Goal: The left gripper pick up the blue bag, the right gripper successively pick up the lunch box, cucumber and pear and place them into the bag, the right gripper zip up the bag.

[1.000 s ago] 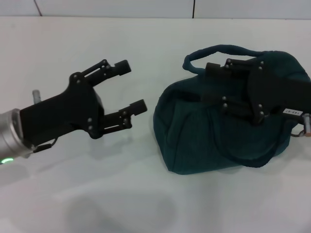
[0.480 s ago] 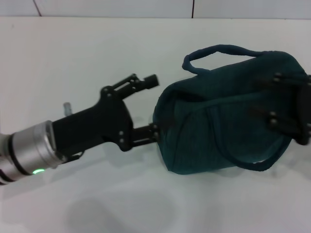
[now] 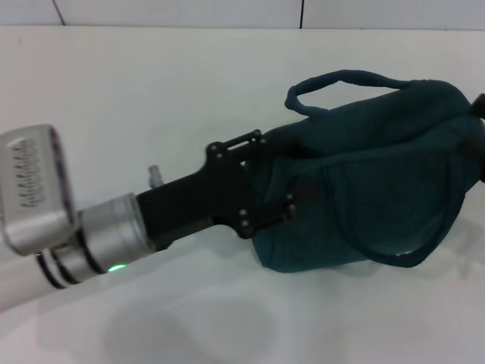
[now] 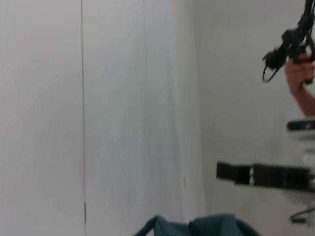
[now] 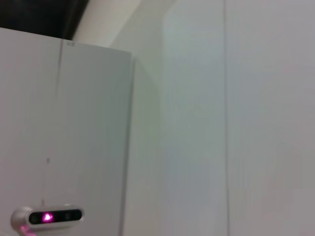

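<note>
The blue bag point(image 3: 364, 189) lies on its side on the white table point(image 3: 151, 83), one loop handle arching at its far side and the other hanging at its near side. My left gripper point(image 3: 274, 173) is pushed against the bag's left end, open, with one finger point(image 3: 254, 140) at the upper edge and the other point(image 3: 290, 206) lower on the fabric. A strip of the bag point(image 4: 197, 227) shows in the left wrist view. Only a black sliver of the right gripper point(image 3: 479, 106) shows at the right edge of the head view. The lunch box, cucumber and pear are out of view.
White tabletop surrounds the bag, with a tiled wall behind it. The left wrist view shows a white wall, a person's hand point(image 4: 301, 78) holding a black device, and a black bar point(image 4: 261, 174). The right wrist view shows white panels and a small pink-lit device point(image 5: 47, 217).
My left gripper has travelled right from open table until its fingers reach the bag's left end. The right gripper has pulled off the bag's right side and nearly left the view.
</note>
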{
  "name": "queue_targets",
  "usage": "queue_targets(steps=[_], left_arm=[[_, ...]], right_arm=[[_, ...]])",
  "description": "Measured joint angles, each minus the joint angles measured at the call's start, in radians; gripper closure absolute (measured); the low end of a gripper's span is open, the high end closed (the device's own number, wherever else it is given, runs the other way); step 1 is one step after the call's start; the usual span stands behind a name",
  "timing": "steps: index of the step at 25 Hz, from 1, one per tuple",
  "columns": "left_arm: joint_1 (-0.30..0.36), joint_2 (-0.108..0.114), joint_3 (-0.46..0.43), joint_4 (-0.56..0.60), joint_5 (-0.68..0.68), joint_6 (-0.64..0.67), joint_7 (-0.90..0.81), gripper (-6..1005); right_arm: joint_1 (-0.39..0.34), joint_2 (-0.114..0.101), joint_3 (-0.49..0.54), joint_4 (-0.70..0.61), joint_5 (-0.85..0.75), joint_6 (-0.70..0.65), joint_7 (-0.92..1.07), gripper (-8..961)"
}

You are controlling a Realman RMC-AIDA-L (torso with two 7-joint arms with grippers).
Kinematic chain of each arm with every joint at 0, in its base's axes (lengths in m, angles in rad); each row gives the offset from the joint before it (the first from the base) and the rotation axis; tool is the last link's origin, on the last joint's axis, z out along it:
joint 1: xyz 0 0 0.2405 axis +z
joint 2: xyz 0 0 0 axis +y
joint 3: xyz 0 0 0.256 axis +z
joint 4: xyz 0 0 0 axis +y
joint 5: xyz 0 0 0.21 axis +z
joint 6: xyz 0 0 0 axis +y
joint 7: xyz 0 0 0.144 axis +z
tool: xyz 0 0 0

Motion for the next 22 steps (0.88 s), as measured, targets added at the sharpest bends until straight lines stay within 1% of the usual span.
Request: queue_targets(steps=[2, 6, 9, 12, 18, 22], left_arm=[[-0.005, -0.011, 0.003, 0.009, 0.004, -0.040, 0.012, 279], [-0.010, -0.015, 0.005, 0.022, 0.014, -0.068, 0.014, 361], [-0.011, -0.014, 0.001, 0.033, 0.032, -0.070, 0.017, 363], [-0.011, -0.015, -0.002, 0.035, 0.035, -0.071, 0.024, 366], [-0.007, -0.016, -0.005, 0.035, 0.034, -0.071, 0.088, 602], [0.013, -0.015, -0.050, 0.035, 0.028, -0.067, 0.101, 748]], right_arm=[[-0.008, 0.002, 0.011, 0.000, -0.001, -0.002, -0.002, 464], [-0.021, 0.000, 0.021, 0.004, -0.006, -0.013, -0.003, 464], [-0.032, -0.001, 0.032, 0.005, -0.001, -0.023, -0.003, 463], [-0.035, 0.002, 0.044, 0.004, -0.001, -0.029, -0.004, 463], [-0.036, 0.005, 0.045, 0.009, -0.002, -0.036, -0.024, 462], [-0.037, 0.006, 0.045, 0.011, -0.002, -0.046, -0.026, 462]])
